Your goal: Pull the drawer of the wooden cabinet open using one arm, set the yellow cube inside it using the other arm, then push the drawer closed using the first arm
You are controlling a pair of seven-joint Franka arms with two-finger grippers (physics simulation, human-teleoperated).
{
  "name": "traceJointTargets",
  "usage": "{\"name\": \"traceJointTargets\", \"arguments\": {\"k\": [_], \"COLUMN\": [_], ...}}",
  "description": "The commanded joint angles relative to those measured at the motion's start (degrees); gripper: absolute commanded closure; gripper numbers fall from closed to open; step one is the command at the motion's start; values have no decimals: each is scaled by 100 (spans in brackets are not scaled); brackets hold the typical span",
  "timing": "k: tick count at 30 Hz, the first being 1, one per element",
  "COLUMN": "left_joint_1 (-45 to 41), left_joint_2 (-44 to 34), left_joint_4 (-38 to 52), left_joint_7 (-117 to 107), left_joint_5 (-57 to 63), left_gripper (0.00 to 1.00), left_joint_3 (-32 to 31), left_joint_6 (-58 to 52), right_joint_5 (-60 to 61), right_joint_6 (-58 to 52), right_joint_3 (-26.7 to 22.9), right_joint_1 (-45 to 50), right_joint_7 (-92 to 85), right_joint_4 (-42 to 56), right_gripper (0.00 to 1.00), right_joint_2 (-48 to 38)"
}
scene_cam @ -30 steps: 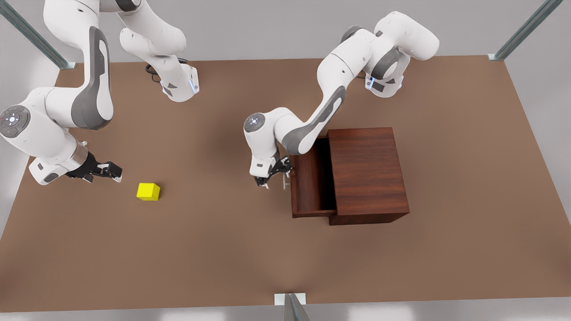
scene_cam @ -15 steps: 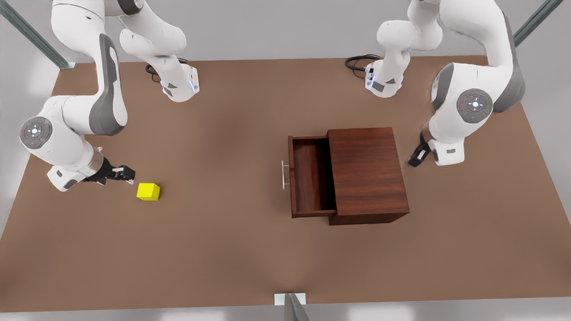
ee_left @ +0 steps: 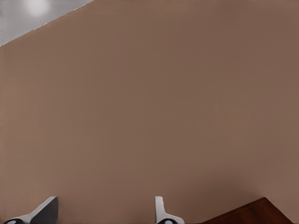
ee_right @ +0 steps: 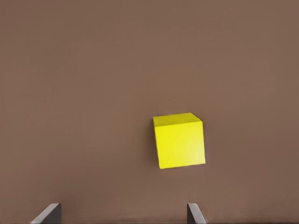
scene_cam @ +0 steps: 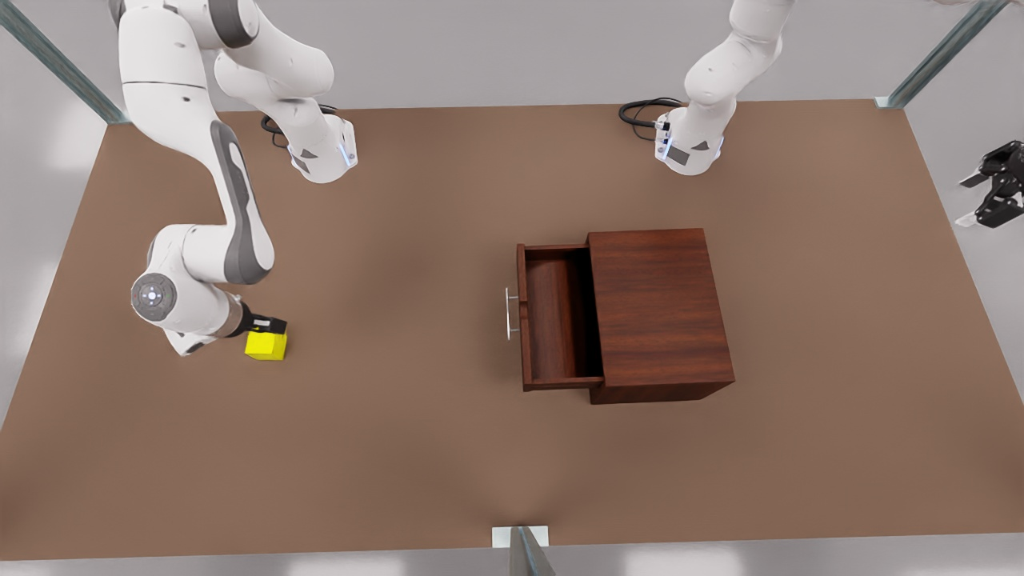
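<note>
Brown tabletop (scene_cam: 416,448), matte and uniform, is recorded as the support for all items. Wooden cabinet (scene_cam: 660,312): a dark reddish-brown box with streaked grain, seated on the table toward the front view's right of centre. Its drawer (scene_cam: 560,316) is drawn out toward the front view's left, a shallow tray of the same wood; the interior is seen from above as bare wood with nothing lying in it. A thin silver bar handle (scene_cam: 509,313) is fixed to the outer face of the drawer front.

Yellow cube (scene_cam: 266,345): a small plain-faced block resting on the tabletop at the front view's left, well apart from the cabinet and outside the drawer. In the right wrist view the cube (ee_right: 180,140) is seen sitting flat on the brown surface ahead of the fingertips (ee_right: 195,213).

Right gripper (scene_cam: 268,325): carried on the arm at the front view's left, lowered just above the cube and at its upper edge. Its fingers are spread apart in the right wrist view, with the cube beyond them and not yet between them.

Left gripper (scene_cam: 990,192): held high at the front view's right edge, off the table's side and well apart from the cabinet; that arm waits. Its fingers (ee_left: 162,213) are parted, nothing being held. A corner of the cabinet (ee_left: 254,214) is noted in the left wrist view.
</note>
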Motion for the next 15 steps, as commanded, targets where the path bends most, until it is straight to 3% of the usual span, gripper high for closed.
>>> {"name": "traceJointTargets", "arguments": {"k": [1, 10, 12, 15], "left_joint_1": [-4778, -4971, -4963, -4963], "left_joint_2": [1, 1, 291, 371], "left_joint_4": [20, 46, 625, 749], "left_joint_7": [2358, 2736, 2727, 2718], "left_joint_5": [23, 84, 41, -3], "left_gripper": [0, 0, 0, 0], "left_joint_3": [-77, 371, 389, 389], "left_joint_6": [-38, -11, -371, -425], "right_joint_5": [206, 364, 303, 285], "right_joint_6": [884, 1693, 1772, 1816], "right_joint_3": [-12, -4, -4, -3], "right_joint_1": [-69, -271, -402, -429], "right_joint_7": [1062, 975, 966, 852], "right_joint_4": [-219, -597, -597, -588], "right_gripper": [0, 0, 0, 0], "right_joint_2": [-78, 151, 239, 414]}}
